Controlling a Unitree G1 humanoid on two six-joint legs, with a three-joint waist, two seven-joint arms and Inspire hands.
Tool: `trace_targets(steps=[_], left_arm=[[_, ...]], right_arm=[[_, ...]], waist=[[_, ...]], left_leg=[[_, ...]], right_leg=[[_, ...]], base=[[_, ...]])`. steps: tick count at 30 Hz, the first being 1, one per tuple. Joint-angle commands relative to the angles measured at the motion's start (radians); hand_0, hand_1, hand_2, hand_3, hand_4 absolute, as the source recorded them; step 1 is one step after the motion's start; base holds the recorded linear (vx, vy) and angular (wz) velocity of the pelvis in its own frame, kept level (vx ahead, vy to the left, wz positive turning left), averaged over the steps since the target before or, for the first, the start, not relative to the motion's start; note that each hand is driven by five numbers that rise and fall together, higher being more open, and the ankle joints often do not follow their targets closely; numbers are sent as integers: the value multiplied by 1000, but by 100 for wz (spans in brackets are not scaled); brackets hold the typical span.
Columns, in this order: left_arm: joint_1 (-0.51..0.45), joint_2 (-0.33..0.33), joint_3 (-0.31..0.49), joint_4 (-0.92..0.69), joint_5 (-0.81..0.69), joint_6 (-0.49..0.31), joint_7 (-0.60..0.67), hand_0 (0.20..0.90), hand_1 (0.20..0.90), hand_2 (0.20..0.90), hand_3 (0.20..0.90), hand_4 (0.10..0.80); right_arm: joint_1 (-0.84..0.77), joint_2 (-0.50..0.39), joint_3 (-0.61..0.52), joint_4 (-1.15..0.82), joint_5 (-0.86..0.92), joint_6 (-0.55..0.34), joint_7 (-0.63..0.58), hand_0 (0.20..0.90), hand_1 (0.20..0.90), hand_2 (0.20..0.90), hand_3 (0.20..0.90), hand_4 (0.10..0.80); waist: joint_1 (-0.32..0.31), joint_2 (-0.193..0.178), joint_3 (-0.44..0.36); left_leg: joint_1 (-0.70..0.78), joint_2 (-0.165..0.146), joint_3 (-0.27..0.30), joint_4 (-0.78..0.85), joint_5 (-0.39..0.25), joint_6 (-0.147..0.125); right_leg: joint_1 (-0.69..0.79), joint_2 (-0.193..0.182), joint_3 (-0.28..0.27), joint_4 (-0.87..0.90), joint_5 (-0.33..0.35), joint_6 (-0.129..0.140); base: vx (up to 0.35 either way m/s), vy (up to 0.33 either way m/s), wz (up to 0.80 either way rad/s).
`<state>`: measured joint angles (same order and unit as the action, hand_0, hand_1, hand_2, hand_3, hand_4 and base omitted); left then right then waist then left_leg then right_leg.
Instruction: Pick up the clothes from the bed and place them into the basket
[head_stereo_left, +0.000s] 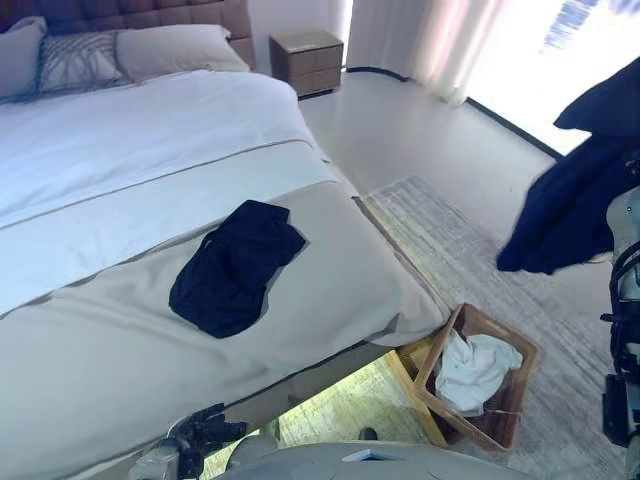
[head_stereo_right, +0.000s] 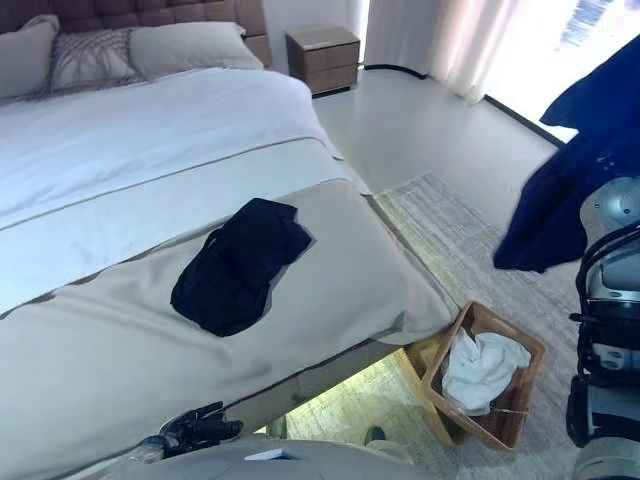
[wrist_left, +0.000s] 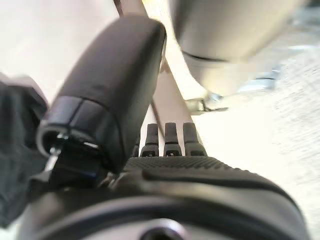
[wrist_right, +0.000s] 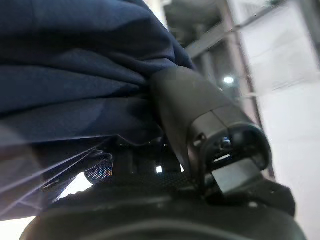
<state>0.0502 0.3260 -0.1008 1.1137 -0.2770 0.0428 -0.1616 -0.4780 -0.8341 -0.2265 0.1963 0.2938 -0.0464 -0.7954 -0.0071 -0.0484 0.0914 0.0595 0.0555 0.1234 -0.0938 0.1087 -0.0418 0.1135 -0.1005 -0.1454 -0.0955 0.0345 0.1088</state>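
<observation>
A black garment lies crumpled on the beige cover at the foot of the bed. A wooden basket stands on the floor by the bed's near right corner, with white clothes in it. My right hand is shut on a dark navy garment, held high at the right, above and beyond the basket; the hand's thumb lies uncovered against the cloth. My left hand is low at the bed's near edge, open and empty, its fingers straight.
Pillows lie at the head of the bed. A nightstand stands at the far wall. A pale rug covers the floor to the right of the bed, with curtains and a bright window behind.
</observation>
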Motion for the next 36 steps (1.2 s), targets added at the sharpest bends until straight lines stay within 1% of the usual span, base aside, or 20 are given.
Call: trace_targets(steps=[1, 4, 5, 9, 13, 14, 15, 16, 18, 20, 23, 24, 25, 27, 28, 29, 31, 33, 34, 36], left_arm=[[-57, 27, -69, 11, -3, 4, -16, 900, 900, 900, 900, 800], [-57, 29, -80, 1, -5, 4, -16, 900, 900, 900, 900, 800], [-58, 29, -84, 0, -6, 3, -15, 900, 900, 900, 900, 800], [-62, 30, -97, 1, -10, -9, -12, 900, 900, 900, 900, 800], [-77, 29, -115, -17, -32, -11, -6, 900, 900, 900, 900, 800], [-83, 29, -120, -25, -38, -9, -2, 900, 900, 900, 900, 800], [-89, 29, -127, -29, -48, -13, 1, 900, 900, 900, 900, 800], [-94, 29, -132, -37, -54, -16, 6, 900, 900, 900, 900, 800], [-108, 36, -136, -53, -70, -18, 11, 900, 900, 900, 900, 800], [-113, 41, -130, -66, -77, -15, 13, 900, 900, 900, 900, 800], [-103, 52, -117, -77, -85, -12, 9, 900, 900, 900, 900, 800], [-100, 55, -115, -80, -87, -12, 6, 900, 900, 900, 900, 800], [-97, 58, -113, -84, -88, -11, 3, 900, 900, 900, 900, 800], [-90, 65, -102, -94, -85, -9, -11, 900, 900, 900, 900, 800], [-87, 66, -100, -95, -84, -10, -13, 900, 900, 900, 900, 800], [-81, 66, -97, -101, -81, -13, -17, 900, 900, 900, 900, 800], [-68, 69, -88, -108, -73, -16, -26, 900, 900, 900, 900, 800], [-57, 73, -82, -109, -64, -23, -38, 900, 900, 900, 900, 800], [-50, 75, -80, -112, -62, -27, -42, 900, 900, 900, 900, 800], [-45, 78, -76, -119, -61, -24, -46, 900, 900, 900, 900, 800]], right_arm=[[-64, -146, 19, 62, -33, 45, 137, 300, 300, 300, 200, 100], [-42, -161, 36, 169, -70, 100, 221, 300, 300, 300, 200, 100], [-40, -163, 44, 202, -73, 106, 234, 300, 300, 300, 200, 100], [-45, -167, 69, 296, -113, 160, 235, 300, 300, 300, 200, 100], [-65, -172, 93, 390, -109, 203, 235, 300, 300, 300, 200, 100], [-78, -177, 105, 416, -115, 223, 241, 493, 493, 493, 425, 325], [-88, -180, 118, 443, -133, 255, 254, 745, 745, 745, 719, 619], [-97, -184, 134, 467, -136, 272, 258, 900, 900, 900, 900, 800], [-124, -199, 174, 516, -160, 341, 286, 900, 900, 900, 900, 800], [-140, -212, 207, 546, -170, 380, 321, 900, 900, 900, 900, 800], [-144, -231, 261, 583, -244, 479, 455, 900, 900, 900, 900, 800], [-141, -235, 270, 589, -253, 489, 483, 900, 900, 900, 900, 800], [-138, -238, 276, 594, -253, 491, 501, 900, 900, 900, 900, 800], [-120, -249, 284, 593, -296, 502, 589, 900, 900, 900, 900, 800], [-116, -251, 285, 593, -308, 501, 606, 900, 900, 900, 900, 800], [-106, -256, 288, 593, -335, 496, 648, 900, 900, 900, 900, 800], [-84, -269, 282, 577, -340, 484, 676, 900, 900, 900, 900, 800], [-61, -276, 271, 559, -376, 472, 735, 900, 900, 900, 900, 800], [-43, -281, 263, 547, -376, 463, 750, 900, 900, 900, 900, 800], [-23, -289, 244, 524, -360, 449, 735, 900, 900, 900, 900, 800]], waist=[[39, -2, -34], [36, 0, -30], [37, 1, -28], [40, 8, -17], [43, 22, 1], [43, 28, 8], [44, 34, 19], [44, 39, 30], [43, 47, 55], [41, 54, 74], [36, 59, 89], [35, 60, 91], [34, 61, 93], [31, 63, 96], [31, 63, 96], [30, 63, 95], [28, 61, 91], [26, 59, 84], [26, 57, 79], [24, 54, 72]], left_leg=[[48, -62, 2, 7, -165, 41], [45, -56, 9, 7, -159, 31], [44, -53, 12, 7, -156, 27], [36, -44, 25, 7, -149, 19], [17, -35, 30, 7, -137, 8], [8, -33, 29, 7, -132, 4], [-2, -33, 27, 7, -126, 1], [-12, -32, 26, 7, -121, -2], [-34, -30, 23, 7, -112, -7], [-48, -27, 20, 7, -105, -11], [-56, -26, 19, 7, -97, -17], [-57, -25, 18, 7, -96, -19], [-58, -24, 18, 7, -95, -20], [-61, -22, 17, 11, -95, -22], [-61, -22, 17, 12, -95, -23], [-59, -20, 17, 12, -96, -24], [-53, -19, 20, 14, -98, -26], [-46, -17, 23, 16, -102, -27], [-42, -16, 25, 15, -103, -28], [-32, -15, 27, 17, -108, -29]], right_leg=[[-8, 50, -56, 42, -62, -33], [-3, 55, -63, 20, -50, -33], [-4, 56, -66, 16, -47, -34], [-10, 58, -77, 8, -44, -35], [-29, 60, -87, 8, -41, -37], [-39, 61, -89, 8, -39, -39], [-48, 61, -90, 8, -38, -40], [-57, 61, -91, 8, -35, -40], [-78, 62, -90, 8, -32, -43], [-91, 64, -88, 8, -31, -45], [-99, 65, -84, 8, -32, -48], [-100, 65, -82, 8, -33, -49], [-101, 65, -81, 8, -33, -50], [-103, 66, -79, 8, -35, -54], [-104, 67, -79, 8, -35, -54], [-103, 67, -80, 8, -35, -55], [-99, 67, -83, 8, -36, -54], [-93, 67, -86, 8, -39, -54], [-90, 67, -86, 8, -39, -53], [-82, 67, -89, 8, -42, -52]], base=[[-40, -117, -12], [-50, -126, -9], [-48, -131, -2], [-40, -104, -6], [-81, -97, -1], [-106, -94, 0], [-148, -110, 2], [-174, -98, 5], [-189, -98, 9], [-112, -85, 5], [-20, -73, 2], [-3, -47, 0], [-2, -51, 0], [7, -48, 0], [24, -32, 0], [33, -23, -1], [50, -22, 1], [59, -14, 3], [63, -4, 1], [74, 1, 0]])
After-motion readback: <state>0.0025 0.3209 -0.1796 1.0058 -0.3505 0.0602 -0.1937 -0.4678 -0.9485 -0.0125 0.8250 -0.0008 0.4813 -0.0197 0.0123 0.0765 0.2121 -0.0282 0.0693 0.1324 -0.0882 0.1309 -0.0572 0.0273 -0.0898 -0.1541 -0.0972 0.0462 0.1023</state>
